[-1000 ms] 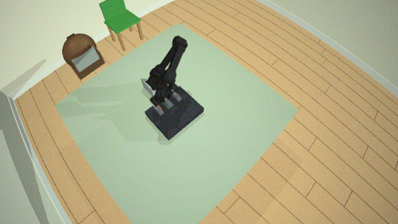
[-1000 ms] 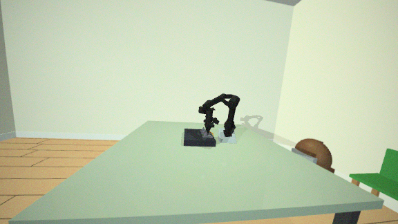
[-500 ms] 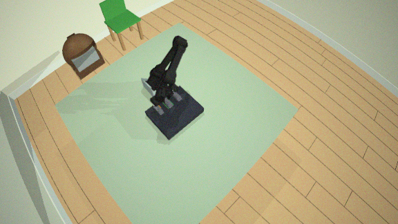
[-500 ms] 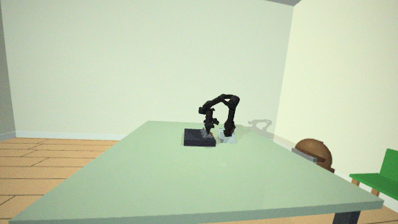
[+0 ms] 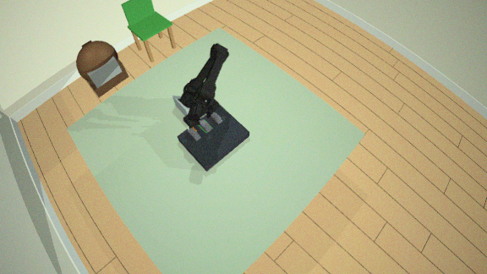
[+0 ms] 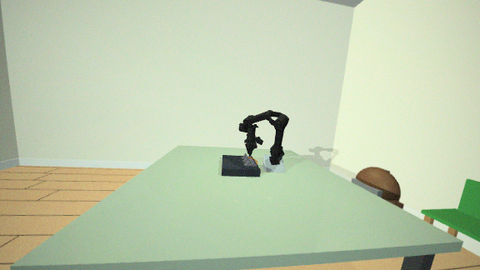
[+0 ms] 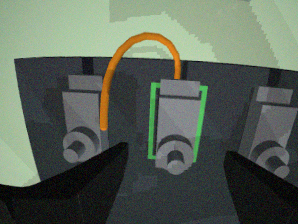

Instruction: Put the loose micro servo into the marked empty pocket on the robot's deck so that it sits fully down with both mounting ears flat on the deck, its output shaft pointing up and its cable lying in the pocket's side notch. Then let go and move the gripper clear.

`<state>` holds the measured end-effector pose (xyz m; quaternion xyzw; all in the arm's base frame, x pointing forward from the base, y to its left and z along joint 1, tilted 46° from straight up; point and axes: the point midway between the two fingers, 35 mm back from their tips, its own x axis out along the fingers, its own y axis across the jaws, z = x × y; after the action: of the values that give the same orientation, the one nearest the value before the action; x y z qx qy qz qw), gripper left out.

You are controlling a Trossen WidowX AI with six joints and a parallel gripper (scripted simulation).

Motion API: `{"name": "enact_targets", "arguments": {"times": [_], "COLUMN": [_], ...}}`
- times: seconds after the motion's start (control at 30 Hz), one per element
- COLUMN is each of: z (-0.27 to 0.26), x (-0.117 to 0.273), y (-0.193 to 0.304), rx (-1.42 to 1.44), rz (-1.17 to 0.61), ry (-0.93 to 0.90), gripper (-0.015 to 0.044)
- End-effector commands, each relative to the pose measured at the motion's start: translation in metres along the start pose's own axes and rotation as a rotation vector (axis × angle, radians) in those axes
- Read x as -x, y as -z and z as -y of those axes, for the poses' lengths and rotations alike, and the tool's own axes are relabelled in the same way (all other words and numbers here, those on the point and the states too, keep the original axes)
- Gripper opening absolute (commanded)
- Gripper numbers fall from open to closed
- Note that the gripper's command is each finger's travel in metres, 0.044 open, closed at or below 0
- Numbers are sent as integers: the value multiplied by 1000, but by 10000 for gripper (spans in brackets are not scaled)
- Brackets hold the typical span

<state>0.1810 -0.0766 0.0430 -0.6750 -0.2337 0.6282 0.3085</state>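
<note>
Orange cable [image 7: 148, 36] arcs outside the notch; end effector [image 5: 202, 123] [image 6: 250, 155] [image 7: 176, 153] spread, servo [image 7: 178, 116] possibly unseated if brushed!

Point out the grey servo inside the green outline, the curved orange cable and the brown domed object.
Grey servo [image 7: 178, 114]: wrist view, body top.
Orange cable [image 7: 148, 36]: wrist view, arch crest.
Brown domed object [image 5: 96, 55] [image 6: 377, 178]: top and exterior views, dome.

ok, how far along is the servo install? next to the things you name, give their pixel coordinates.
Looks done: servo [image 5: 205, 125] [image 7: 179, 117] is within the green outline [image 5: 202, 128] [image 7: 201, 125], shaft up, and the end effector [image 5: 199, 120] [image 6: 250, 155] [image 7: 176, 153] is open, off it.
In hand: nothing.
Left: back the end effector away, its fingers are low either side. Also confirm ears flat and cable [image 5: 194, 128] [image 6: 254, 160] [image 7: 147, 36] in the notch; it arcs out past the deck [image 5: 224, 141] [image 6: 241, 169] [image 7: 145, 200] edge, can't tell either.
</note>
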Motion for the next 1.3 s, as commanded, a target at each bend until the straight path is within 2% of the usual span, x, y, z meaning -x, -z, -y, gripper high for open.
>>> {"name": "enact_targets", "arguments": {"times": [0.0, 0.1, 0.3, 0.4, 0.6, 1.27], "z": [-1, -1, 3, 3, 0, 0], "x": [17, 33, 57, 60, 95, 95], "y": [26, 52, 96, 97, 88, 88], "rx": [3, 7, 7, 5, -34, -34], "rz": [-5, -4, -1, -5, -61, -61], "ry": [-3, -3, -1, -3, -40, -40], "gripper": [371, 440, 440, 440, 440, 440]}}
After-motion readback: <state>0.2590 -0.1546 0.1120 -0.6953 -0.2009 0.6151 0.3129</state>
